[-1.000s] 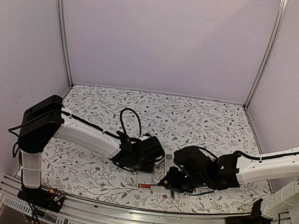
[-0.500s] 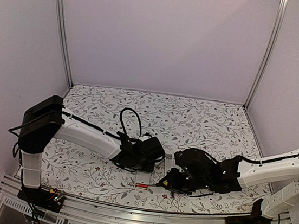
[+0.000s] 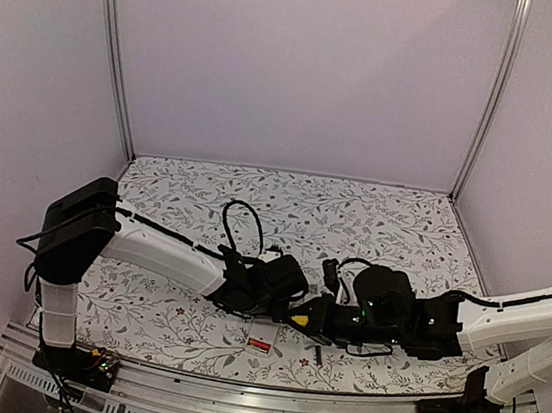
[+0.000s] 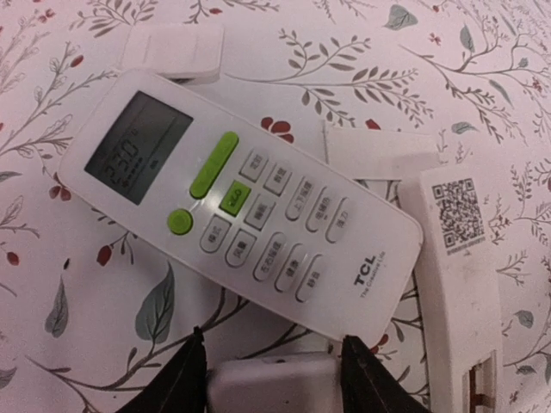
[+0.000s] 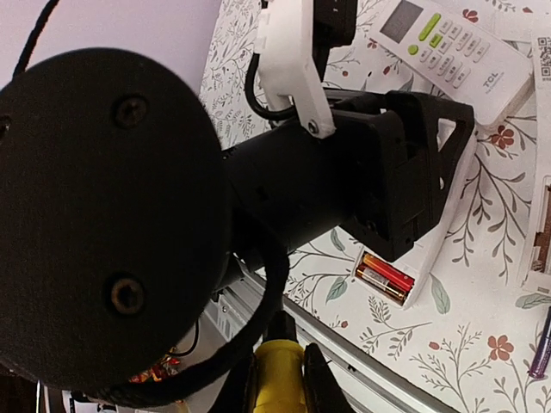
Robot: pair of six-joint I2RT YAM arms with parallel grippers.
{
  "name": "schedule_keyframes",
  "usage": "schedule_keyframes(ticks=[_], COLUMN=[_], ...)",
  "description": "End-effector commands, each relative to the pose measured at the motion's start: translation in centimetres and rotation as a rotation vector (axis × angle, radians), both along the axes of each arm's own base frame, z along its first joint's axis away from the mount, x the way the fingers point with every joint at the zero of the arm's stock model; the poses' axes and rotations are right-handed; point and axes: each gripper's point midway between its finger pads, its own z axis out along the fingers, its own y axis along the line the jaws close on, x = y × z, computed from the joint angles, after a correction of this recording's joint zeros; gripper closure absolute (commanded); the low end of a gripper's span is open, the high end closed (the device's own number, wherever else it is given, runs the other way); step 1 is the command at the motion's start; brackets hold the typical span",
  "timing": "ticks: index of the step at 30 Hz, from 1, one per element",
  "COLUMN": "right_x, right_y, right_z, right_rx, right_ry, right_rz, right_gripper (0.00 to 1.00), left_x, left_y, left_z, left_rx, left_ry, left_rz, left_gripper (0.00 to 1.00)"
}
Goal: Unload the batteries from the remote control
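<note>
The left tool (image 4: 272, 366) is clamped on a white remote (image 5: 433, 258) whose battery bay lies open. Two batteries (image 5: 385, 275), red and orange, sit side by side in that bay, not yet out. The right tool (image 5: 277, 374) is closed on a yellow-handled stick (image 3: 299, 319), close to the remote. The step in hand looks like prying. Next, the stick's tip must catch a battery end and lever it up while the left grip steadies the remote.

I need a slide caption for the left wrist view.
A TCL air-conditioner remote lies face up on the floral tablecloth; the left gripper grips another white remote.
</note>
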Motion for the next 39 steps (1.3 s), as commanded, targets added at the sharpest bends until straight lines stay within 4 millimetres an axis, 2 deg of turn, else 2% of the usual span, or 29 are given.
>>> schedule_keyframes(ticks=[1, 5, 9, 24, 39], right_x=[0.3, -0.1, -1.0, -1.2, -1.4], right_y=[-0.3, -2.1, -3.1, -1.8, -2.1], right_z=[0.1, -2.9, -4.2, -5.1, -6.6], right_rx=[-0.010, -0.178, -0.260, -0.328, -0.411], right_ry=[-0.002, 0.062, 0.100, 0.117, 0.164], right_rz=[-0.023, -0.059, -0.066, -0.031, -0.045], right_gripper=[1.00, 1.00, 1.00, 1.00, 1.00], left_x=[-4.8, -4.7, -4.7, -4.7, -4.6], left_y=[4.4, 4.4, 4.3, 4.3, 4.2], left_z=[-6.6, -6.4, -6.4, -6.3, -6.2], left_rx=[0.236, 0.232, 0.228, 0.225, 0.223], left_ry=[0.192, 0.187, 0.188, 0.186, 0.184], left_rz=[-0.067, -0.061, -0.057, -0.055, -0.057], left_gripper=[0.49, 0.49, 0.49, 0.48, 0.48])
